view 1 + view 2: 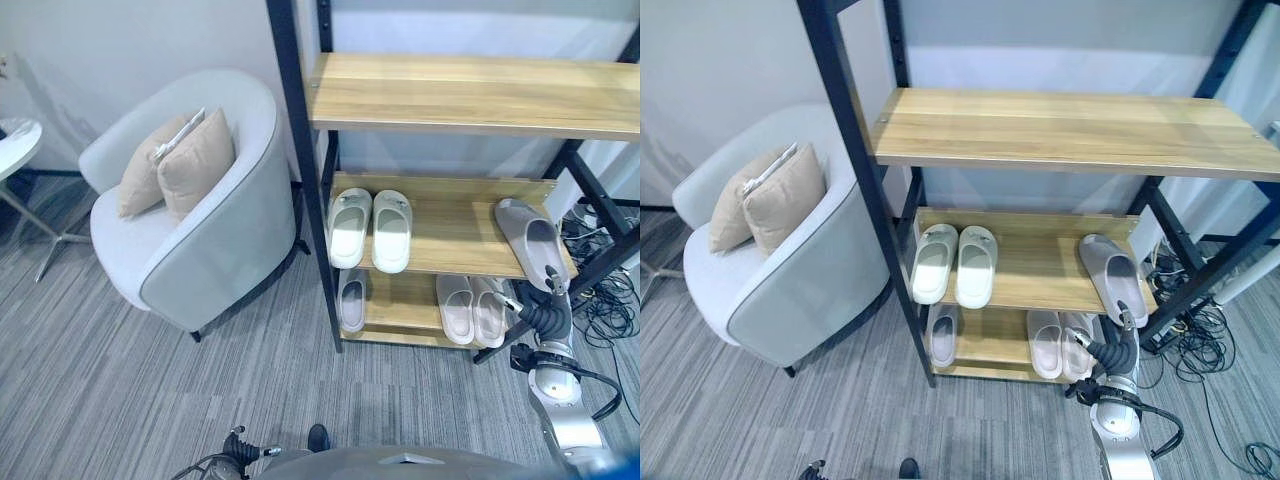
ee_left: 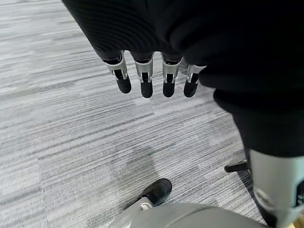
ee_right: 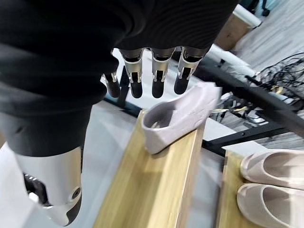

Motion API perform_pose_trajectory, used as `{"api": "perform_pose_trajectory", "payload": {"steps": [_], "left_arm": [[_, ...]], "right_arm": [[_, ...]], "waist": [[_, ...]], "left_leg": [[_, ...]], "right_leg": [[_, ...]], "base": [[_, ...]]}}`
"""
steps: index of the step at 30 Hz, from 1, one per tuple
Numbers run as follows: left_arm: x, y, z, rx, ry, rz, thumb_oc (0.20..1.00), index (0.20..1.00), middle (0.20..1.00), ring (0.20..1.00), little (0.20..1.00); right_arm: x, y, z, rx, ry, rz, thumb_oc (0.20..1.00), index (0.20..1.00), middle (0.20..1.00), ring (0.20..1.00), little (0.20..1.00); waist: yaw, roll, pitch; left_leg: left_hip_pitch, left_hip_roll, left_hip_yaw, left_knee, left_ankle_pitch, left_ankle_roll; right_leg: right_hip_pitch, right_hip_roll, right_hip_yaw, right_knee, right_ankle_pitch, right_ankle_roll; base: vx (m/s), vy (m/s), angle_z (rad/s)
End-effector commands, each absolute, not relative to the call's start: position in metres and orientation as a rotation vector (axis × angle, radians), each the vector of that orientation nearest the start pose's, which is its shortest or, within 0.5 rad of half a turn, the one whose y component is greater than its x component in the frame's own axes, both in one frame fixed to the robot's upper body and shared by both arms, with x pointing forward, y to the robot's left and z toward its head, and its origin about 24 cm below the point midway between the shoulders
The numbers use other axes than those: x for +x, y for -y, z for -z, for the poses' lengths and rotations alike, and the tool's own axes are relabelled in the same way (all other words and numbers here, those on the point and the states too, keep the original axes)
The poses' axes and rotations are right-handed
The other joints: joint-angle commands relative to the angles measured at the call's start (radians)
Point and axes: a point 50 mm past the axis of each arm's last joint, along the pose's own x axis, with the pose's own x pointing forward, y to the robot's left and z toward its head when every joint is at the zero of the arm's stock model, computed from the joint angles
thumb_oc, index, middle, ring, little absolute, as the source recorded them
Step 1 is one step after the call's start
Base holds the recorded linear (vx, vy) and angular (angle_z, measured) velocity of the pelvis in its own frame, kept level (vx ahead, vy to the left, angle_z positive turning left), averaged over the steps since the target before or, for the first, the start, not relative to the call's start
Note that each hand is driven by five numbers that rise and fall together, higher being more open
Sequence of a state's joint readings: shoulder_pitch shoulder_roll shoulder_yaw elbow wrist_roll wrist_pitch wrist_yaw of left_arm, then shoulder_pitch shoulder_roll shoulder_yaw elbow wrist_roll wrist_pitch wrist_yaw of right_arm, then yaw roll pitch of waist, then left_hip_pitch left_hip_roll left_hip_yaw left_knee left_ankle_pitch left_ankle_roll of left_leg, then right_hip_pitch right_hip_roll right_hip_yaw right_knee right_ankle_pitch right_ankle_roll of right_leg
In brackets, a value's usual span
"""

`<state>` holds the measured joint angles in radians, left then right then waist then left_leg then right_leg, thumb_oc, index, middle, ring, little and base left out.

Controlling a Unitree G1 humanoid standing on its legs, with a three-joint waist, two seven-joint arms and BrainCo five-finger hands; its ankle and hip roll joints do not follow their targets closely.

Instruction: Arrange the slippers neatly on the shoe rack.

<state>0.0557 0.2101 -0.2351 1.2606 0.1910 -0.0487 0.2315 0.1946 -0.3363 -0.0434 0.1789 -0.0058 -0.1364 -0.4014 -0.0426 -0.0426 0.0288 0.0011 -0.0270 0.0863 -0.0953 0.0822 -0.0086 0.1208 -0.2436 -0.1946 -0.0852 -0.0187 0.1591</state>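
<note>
From the head, a grey slipper [image 1: 530, 242] lies on the shoe rack [image 1: 455, 235], middle shelf, at three o'clock. Right wrist: the right hand [image 3: 142, 76] hangs just above it, fingers relaxed. Left wrist: the left hand [image 2: 152, 78] hangs loosely spread over the carpet [image 2: 71, 133].

Grey tub armchair [image 1: 190, 240] set left of the rack, two beige cushions [image 1: 178, 163] propped on its seat, grey striped carpet [image 1: 90, 380] laid below, tangled cables [image 1: 605, 300] seen at right
</note>
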Motion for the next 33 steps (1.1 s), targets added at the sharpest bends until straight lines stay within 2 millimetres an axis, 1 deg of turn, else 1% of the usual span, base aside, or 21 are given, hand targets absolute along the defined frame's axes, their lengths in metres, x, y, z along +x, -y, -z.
{"api": "perform_pose_trajectory", "payload": {"steps": [1, 2, 3, 5, 6, 8, 9, 10, 13, 14, 15, 16, 18, 20, 21, 22, 23, 24, 25, 28, 33], "left_arm": [[0.076, -0.199, 0.171, 0.632, -1.191, 0.168, 1.0, 1.0, 1.0, 1.0, 1.0], [0.077, -0.199, 0.171, 0.635, -1.191, 0.179, 1.0, 1.0, 1.0, 1.0, 1.0], [0.081, -0.2, 0.17, 0.641, -1.178, 0.181, 1.0, 1.0, 1.0, 1.0, 1.0], [0.081, -0.204, 0.169, 0.635, -1.183, 0.163, 1.0, 1.0, 1.0, 1.0, 1.0], [0.078, -0.207, 0.169, 0.619, -1.193, 0.131, 1.0, 1.0, 1.0, 1.0, 1.0], [0.077, -0.212, 0.168, 0.599, -1.199, 0.097, 1.0, 1.0, 1.0, 1.0, 1.0], [0.077, -0.215, 0.168, 0.596, -1.202, 0.071, 1.0, 1.0, 1.0, 1.0, 1.0], [0.078, -0.219, 0.167, 0.576, -1.202, 0.021, 1.0, 1.0, 1.0, 1.0, 1.0], [0.075, -0.215, 0.168, 0.559, -1.207, 0.007, 1.0, 1.0, 1.0, 1.0, 1.0], [0.085, -0.207, 0.167, 0.578, -1.164, 0.051, 1.0, 1.0, 1.0, 1.0, 1.0], [0.088, -0.205, 0.167, 0.578, -1.148, 0.058, 1.0, 1.0, 1.0, 1.0, 1.0], [0.096, -0.201, 0.165, 0.561, -1.11, 0.047, 1.0, 1.0, 1.0, 1.0, 1.0], [0.101, -0.204, 0.163, 0.524, -1.095, -0.004, 1.0, 1.0, 1.0, 1.0, 1.0], [0.104, -0.204, 0.162, 0.531, -1.09, -0.001, 1.0, 1.0, 1.0, 1.0, 1.0], [0.1, -0.205, 0.163, 0.54, -1.108, 0.006, 1.0, 1.0, 1.0, 1.0, 1.0], [0.092, -0.206, 0.166, 0.549, -1.139, 0.018, 1.0, 1.0, 1.0, 1.0, 1.0], [0.078, -0.207, 0.169, 0.56, -1.195, 0.034, 1.0, 1.0, 1.0, 1.0, 1.0], [0.063, -0.211, 0.171, 0.568, -1.251, 0.038, 1.0, 1.0, 1.0, 1.0, 1.0], [0.06, -0.212, 0.172, 0.564, -1.262, 0.034, 1.0, 1.0, 1.0, 1.0, 1.0], [0.058, -0.218, 0.171, 0.542, -1.267, -0.007, 1.0, 1.0, 1.0, 1.0, 1.0], [0.069, -0.214, 0.169, 0.55, -1.217, 0.024, 1.0, 1.0, 1.0, 1.0, 1.0]], "right_arm": [[0.229, 0.262, -0.051, -0.463, 0.093, 0.368, 1.0, 1.0, 1.0, 1.0, 1.0], [0.229, 0.262, -0.05, -0.483, 0.087, 0.355, 1.0, 1.0, 1.0, 1.0, 1.0], [0.232, 0.259, -0.053, -0.506, 0.104, 0.331, 1.0, 1.0, 1.0, 1.0, 1.0], [0.234, 0.255, -0.054, -0.513, 0.116, 0.308, 1.0, 1.0, 1.0, 1.0, 1.0], [0.236, 0.252, -0.053, -0.522, 0.112, 0.287, 1.0, 1.0, 1.0, 1.0, 1.0], [0.238, 0.247, -0.051, -0.525, 0.103, 0.257, 1.0, 1.0, 1.0, 1.0, 1.0], [0.237, 0.244, -0.051, -0.506, 0.108, 0.246, 1.0, 1.0, 1.0, 1.0, 1.0], [0.233, 0.242, -0.051, -0.497, 0.111, 0.242, 1.0, 1.0, 1.0, 1.0, 1.0], [0.23, 0.238, -0.057, -0.591, 0.142, 0.185, 1.0, 1.0, 1.0, 1.0, 1.0], [0.233, 0.238, -0.063, -0.61, 0.175, 0.178, 1.0, 1.0, 1.0, 1.0, 1.0], [0.232, 0.238, -0.065, -0.614, 0.181, 0.18, 1.0, 1.0, 1.0, 1.0, 1.0], [0.233, 0.238, -0.066, -0.628, 0.192, 0.169, 1.0, 1.0, 1.0, 1.0, 1.0], [0.236, 0.237, -0.069, -0.657, 0.198, 0.14, 1.0, 1.0, 1.0, 1.0, 1.0], [0.241, 0.236, -0.072, -0.662, 0.217, 0.14, 1.0, 1.0, 1.0, 1.0, 1.0], [0.243, 0.233, -0.073, -0.66, 0.219, 0.124, 1.0, 1.0, 1.0, 1.0, 1.0], [0.243, 0.231, -0.074, -0.665, 0.227, 0.107, 1.0, 1.0, 1.0, 1.0, 1.0], [0.244, 0.229, -0.075, -0.676, 0.234, 0.089, 1.0, 1.0, 1.0, 1.0, 1.0], [0.245, 0.224, -0.077, -0.683, 0.247, 0.066, 1.0, 1.0, 1.0, 1.0, 1.0], [0.246, 0.222, -0.077, -0.682, 0.25, 0.062, 1.0, 1.0, 1.0, 1.0, 1.0], [0.247, 0.219, -0.074, -0.684, 0.236, 0.063, 1.0, 1.0, 1.0, 1.0, 1.0], [0.251, 0.215, -0.075, -0.647, 0.239, 0.08, 1.0, 1.0, 1.0, 1.0, 1.0]], "waist": [[0.05, 0.016, 0.089], [0.047, 0.016, 0.089], [0.04, 0.019, 0.109], [0.041, 0.026, 0.132], [0.043, 0.028, 0.141], [0.045, 0.03, 0.147], [0.04, 0.029, 0.15], [0.039, 0.023, 0.138], [0.038, 0.036, 0.111], [0.032, 0.045, 0.119], [0.027, 0.047, 0.12], [0.026, 0.047, 0.133], [0.04, 0.045, 0.152], [0.056, 0.036, 0.16], [0.061, 0.034, 0.155], [0.062, 0.037, 0.149], [0.065, 0.041, 0.136], [0.067, 0.041, 0.127], [0.067, 0.04, 0.124], [0.073, 0.037, 0.111], [0.077, 0.03, 0.103]], "left_leg": [[0.062, 0.044, -0.009, 0.102, -0.204, -0.013], [0.064, 0.041, -0.007, 0.1, -0.207, -0.008], [0.069, 0.039, 0.019, 0.096, -0.207, 0.004], [0.079, 0.048, 0.048, 0.095, -0.21, 0.005], [0.097, 0.054, 0.078, 0.088, -0.21, 0.001], [0.11, 0.065, 0.106, 0.081, -0.206, -0.007], [0.102, 0.08, 0.093, 0.09, -0.202, -0.02], [0.09, 0.088, 0.081, 0.093, -0.188, -0.03], [0.095, 0.129, 0.065, 0.072, -0.157, -0.062], [0.055, 0.166, 0.056, 0.099, -0.138, -0.085], [0.035, 0.178, 0.055, 0.135, -0.141, -0.09], [-0.005, 0.19, 0.05, 0.255, -0.164, -0.102], [-0.068, 0.2, 0.027, 0.311, -0.128, -0.112], [-0.102, 0.189, -0.014, 0.256, -0.095, -0.116], [-0.094, 0.186, -0.024, 0.224, -0.092, -0.114], [-0.082, 0.183, -0.037, 0.191, -0.093, -0.11], [-0.063, 0.163, -0.066, 0.154, -0.102, -0.103], [-0.031, 0.144, -0.062, 0.13, -0.11, -0.088], [-0.017, 0.139, -0.051, 0.12, -0.113, -0.083], [0.024, 0.123, -0.017, 0.075, -0.115, -0.068], [0.057, 0.107, -0.001, 0.035, -0.121, -0.053]], "right_leg": [[-0.009, -0.047, -0.021, 0.11, 0.005, 0.032], [-0.016, -0.05, -0.016, 0.121, 0.005, 0.034], [-0.08, -0.062, 0.002, 0.204, 0.028, 0.04], [-0.136, -0.074, -0.019, 0.273, 0.044, 0.044], [-0.16, -0.089, -0.063, 0.268, 0.075, 0.047], [-0.172, -0.083, -0.11, 0.219, 0.094, 0.04], [-0.169, -0.064, -0.083, 0.184, 0.083, 0.044], [-0.156, -0.036, -0.054, 0.154, 0.069, 0.031], [-0.129, 0.005, -0.074, 0.141, 0.03, 0.006], [-0.13, 0.032, -0.086, 0.154, -0.008, -0.018], [-0.126, 0.039, -0.095, 0.153, -0.021, -0.027], [-0.106, 0.053, -0.105, 0.152, -0.044, -0.047], [-0.099, 0.056, -0.119, 0.167, -0.073, -0.063], [-0.098, 0.053, -0.119, 0.173, -0.067, -0.062], [-0.097, 0.053, -0.113, 0.171, -0.065, -0.057], [-0.09, 0.056, -0.107, 0.167, -0.065, -0.051], [-0.08, 0.052, -0.095, 0.165, -0.06, -0.046], [-0.076, 0.041, -0.071, 0.162, -0.046, -0.04], [-0.075, 0.038, -0.063, 0.157, -0.04, -0.037], [-0.068, 0.026, -0.047, 0.132, -0.019, -0.02], [-0.056, 0.013, -0.046, 0.089, 0.007, -0.001]], "base": [[-0.04, 0.051, -0.25], [-0.11, 0.067, -0.2], [-0.12, 0.06, -0.29], [-0.09, -0.007, -0.59], [-0.02, -0.105, -0.79], [0.01, -0.213, -0.9], [0.04, -0.398, -0.61], [0.07, -0.418, 0.14], [0.08, -0.43, 0.62], [-0.05, -0.411, 0.27], [-0.05, -0.441, 0.62], [0.0, -0.262, 0.71], [0.01, -0.126, 0.47], [0.06, 0.012, 0.06], [0.13, 0.063, -0.05], [0.2, 0.149, -0.13], [0.28, 0.27, -0.33], [0.25, 0.281, -0.47], [0.15, 0.194, -0.6], [0.12, 0.164, -0.37], [0.07, 0.092, -0.1]]}}
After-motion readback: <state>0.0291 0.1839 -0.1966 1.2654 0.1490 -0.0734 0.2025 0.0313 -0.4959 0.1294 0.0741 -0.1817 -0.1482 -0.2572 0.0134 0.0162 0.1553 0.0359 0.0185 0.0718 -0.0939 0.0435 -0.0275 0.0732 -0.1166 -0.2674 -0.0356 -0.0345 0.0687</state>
